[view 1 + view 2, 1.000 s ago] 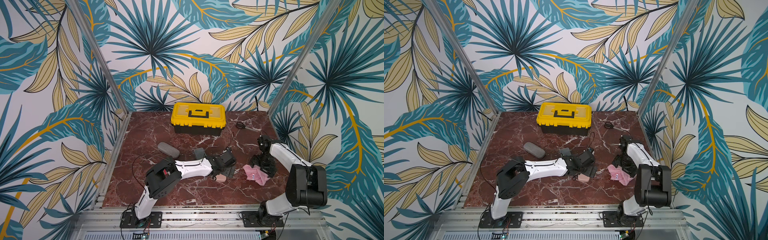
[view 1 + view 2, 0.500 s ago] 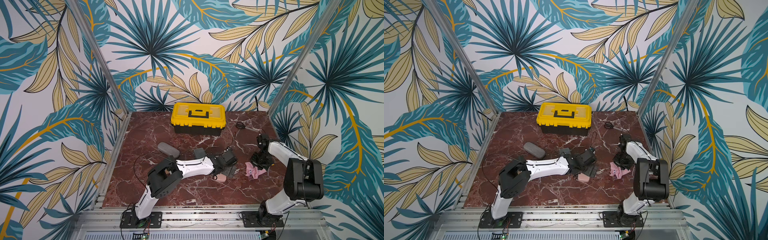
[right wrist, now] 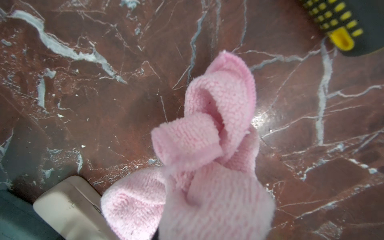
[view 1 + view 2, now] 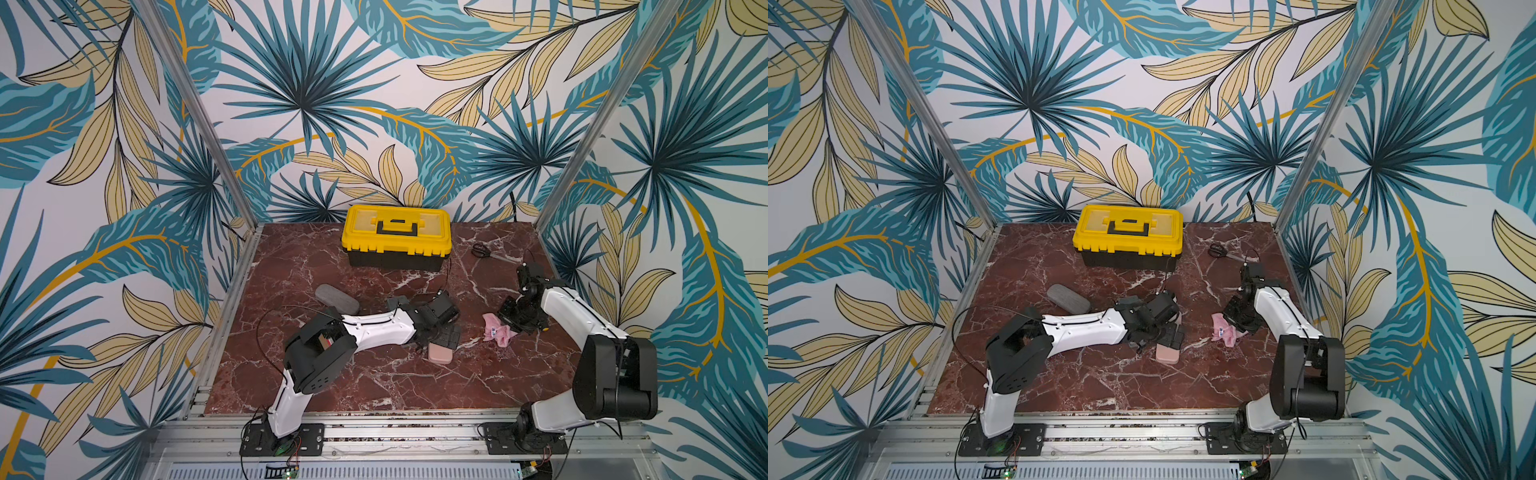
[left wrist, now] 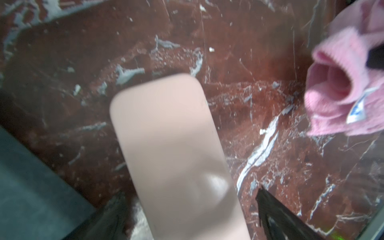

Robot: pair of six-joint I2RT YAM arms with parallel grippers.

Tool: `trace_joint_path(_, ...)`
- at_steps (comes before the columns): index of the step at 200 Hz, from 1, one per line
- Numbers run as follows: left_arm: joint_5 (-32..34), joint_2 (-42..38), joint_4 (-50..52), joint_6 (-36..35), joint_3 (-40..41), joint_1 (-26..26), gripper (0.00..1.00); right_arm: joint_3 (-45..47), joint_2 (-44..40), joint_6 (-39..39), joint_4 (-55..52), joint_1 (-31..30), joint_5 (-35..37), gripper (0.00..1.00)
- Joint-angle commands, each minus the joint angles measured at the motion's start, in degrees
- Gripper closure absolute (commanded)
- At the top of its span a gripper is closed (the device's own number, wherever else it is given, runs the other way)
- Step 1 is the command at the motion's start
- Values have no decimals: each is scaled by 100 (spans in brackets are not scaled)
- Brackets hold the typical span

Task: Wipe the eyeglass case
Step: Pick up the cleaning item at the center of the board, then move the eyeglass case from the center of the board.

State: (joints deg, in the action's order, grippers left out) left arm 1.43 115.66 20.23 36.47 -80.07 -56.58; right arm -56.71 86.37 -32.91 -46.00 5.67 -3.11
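The grey pouch (image 4: 336, 298) lies at the left of the table (image 4: 332, 395), near the left arm's elbow and apart from the other things.

The left gripper (image 4: 444, 337) is low over the case (image 4: 440, 355), which lies flat on the marble near the middle, well away from all edges. In both top views the gripper covers the far end of the case and only the near end (image 4: 1167, 355) shows. The left wrist view gives more: the fingers (image 5: 280, 218) are spread, one on each side of the case (image 5: 172, 145), and a strip of marble shows between this finger and the case. The other finger is blurred, so I cannot tell if it touches.

To the right, near the case but apart from it, is the pink cloth (image 4: 496, 334). The right gripper (image 4: 509, 318) is at its right side. The right wrist view does not show the fingers. It shows the cloth (image 3: 207, 145) bunched up close to the camera, so the gripper seems to be pinching it. This view also shows a seam on the side of the case (image 3: 66, 203) and a black and yellow handle (image 3: 342, 27), of which a top view shows only a small yellow spot beside the gripper. The white label on the cloth (image 5: 357, 108) is clear in the left wrist view.

The right arm runs close along the right edge. Bare marble lies between the case and the front edge. At the back stands the toolbox (image 4: 397, 241), and the scissors (image 4: 482, 250) are at the back right.
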Motion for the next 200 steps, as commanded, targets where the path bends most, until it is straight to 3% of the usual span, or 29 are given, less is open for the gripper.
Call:
trace_joint_path(1, -454, -64, -407, 16, 274, 238, 0, 207, 46, 143, 112, -31, -110, 83)
trace_joint_path(23, -156, -90, 423, -16, 234, 301, 0, 239, 36, 207, 88, -24, -114, 83)
trace_joint_path(58, 597, -665, 1213, 83, 1011, 364, 0, 248, -9, 301, 122, -22, -114, 83)
trace_joint_path(76, 996, -730, 1789, 79, 873, 380, 0, 255, 34, 263, 150, -22, -258, 83)
trace_joint_path(100, 632, -892, 1281, 115, 655, 150, 0, 314, -67, 291, 125, -27, -240, 83)
trace_joint_path(122, 444, -450, 1229, 103, -98, -207, 0, 316, -127, 350, 67, -22, -181, 83)
trace_joint_path(149, 231, 98, 1069, 179, -639, -293, 0, 331, -112, 341, 112, -27, -230, 83)
trace_joint_path(200, 1079, 964, 2182, -134, -1625, -302, 0, 284, -111, 375, 130, -17, -268, 83)
